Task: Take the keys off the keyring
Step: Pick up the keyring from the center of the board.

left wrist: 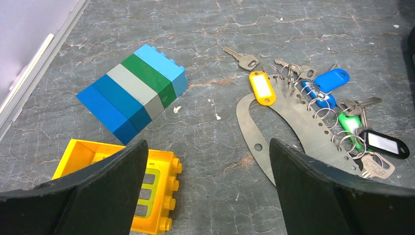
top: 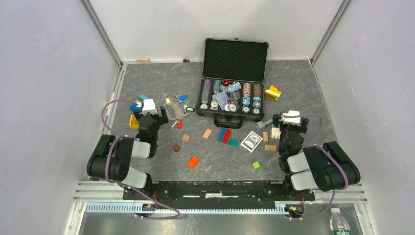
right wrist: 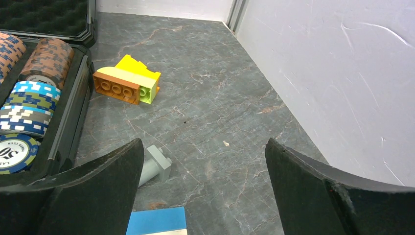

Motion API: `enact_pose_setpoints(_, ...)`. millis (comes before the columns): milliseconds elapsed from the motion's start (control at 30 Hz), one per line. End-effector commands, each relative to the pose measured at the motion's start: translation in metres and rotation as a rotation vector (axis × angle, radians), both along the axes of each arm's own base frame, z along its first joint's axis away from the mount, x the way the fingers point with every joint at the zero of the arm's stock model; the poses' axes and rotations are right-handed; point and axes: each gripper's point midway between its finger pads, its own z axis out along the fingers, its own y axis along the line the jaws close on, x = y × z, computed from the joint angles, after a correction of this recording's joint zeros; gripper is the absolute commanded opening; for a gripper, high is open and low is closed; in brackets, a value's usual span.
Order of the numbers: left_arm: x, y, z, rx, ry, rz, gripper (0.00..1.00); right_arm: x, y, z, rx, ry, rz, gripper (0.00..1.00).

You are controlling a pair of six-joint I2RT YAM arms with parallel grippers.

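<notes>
The grey marbled table (top: 293, 78) fills the middle of the top view. At its upper centre stands an open black case (top: 235, 58) with rows of poker chips (top: 230, 95) in it.

The left gripper (left wrist: 206, 147) is seen at the bottom of the left wrist view. Its jaws stand wide apart and nothing is between them, only bare table. The right gripper (right wrist: 204, 144), at the bottom of the right wrist view, is also spread wide and holds nothing.

In the upper left of the left wrist view lies a stack of blue, grey and green bricks (left wrist: 132, 93). Below it, partly behind the left finger, lies a yellow brick (left wrist: 156, 181). In the upper left of the right wrist view lies an orange and yellow block (right wrist: 127, 81), near the case.

The keyring (left wrist: 293, 122) lies flat on the table at the right side of the left wrist view. It is a curved grey metal strip with a row of holes. Small wire rings go through the holes and carry the keys (left wrist: 348, 122), with yellow, blue, green and black tags. The keys are still on it. In the top view this bunch is just left of the case.
</notes>
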Motion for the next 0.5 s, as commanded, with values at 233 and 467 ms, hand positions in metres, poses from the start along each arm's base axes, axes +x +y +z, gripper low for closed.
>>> enact_pose_setpoints(233,0.0037,0.0024,0.0129,0.007,-0.054,0.007,1.00,-0.0368,-0.0092,-0.0276,-0.020,0.064,-0.002,0.98)
enact_pose_setpoints(467,-0.0005,0.0008,0.0174,0.043,-0.076,-0.008,1.00,-0.0392,-0.0106,-0.0256,-0.017,0.053,-0.008,0.98)
